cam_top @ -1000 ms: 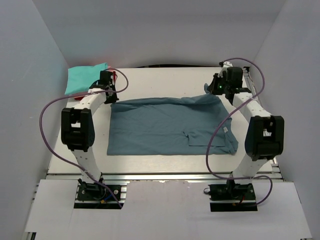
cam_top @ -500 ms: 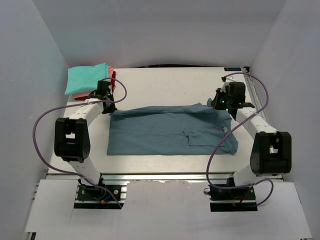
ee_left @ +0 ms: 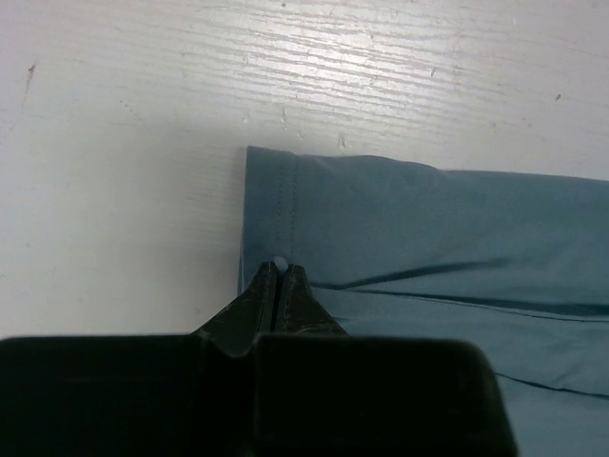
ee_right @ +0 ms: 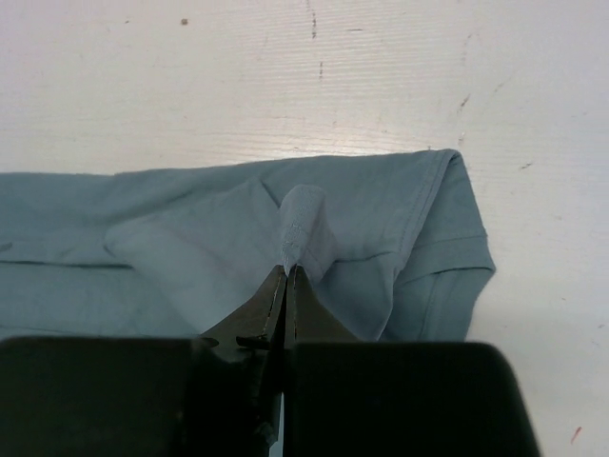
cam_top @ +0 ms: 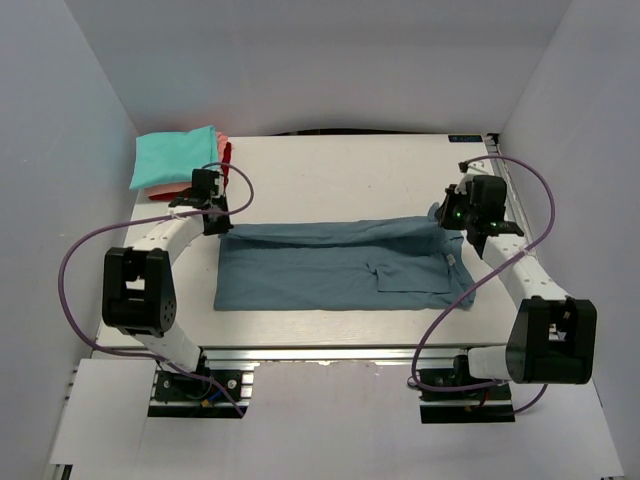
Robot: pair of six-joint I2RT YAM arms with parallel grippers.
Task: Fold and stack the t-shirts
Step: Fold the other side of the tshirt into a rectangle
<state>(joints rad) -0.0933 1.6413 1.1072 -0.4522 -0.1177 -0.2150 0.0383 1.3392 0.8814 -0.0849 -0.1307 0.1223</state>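
Left gripper: jaws pinched fully together on the far-left corner of the slate-blue t-shirt. A small nub of cloth shows between the tips, and the stitched hem lies just beyond them.

Right gripper: also closed tight, clamped on the shirt's far-right corner. A pale tuft of cloth sticks up past the tips, with a sleeve hem curling just to the right of it.

Both grips are on the shirt's far edge. From the top view that edge runs as a raised, creased band between the two grippers, slightly higher at the right end. The rest of the shirt lies flat below it.

Shirt position: middle of the tabletop, stretched left to right between the two arms, with its near edge close to the tabletop's front edge. One sleeve is folded in over the body on the right half. The white neck tag is visible near the right edge, beside the right arm.

Stack at the far-left corner of the tabletop: folded teal t-shirt on top, with the salmon-pink and red ones peeking out at its right side. The left gripper sits near the stack but not touching it.

Purple cables loop out from both arms.
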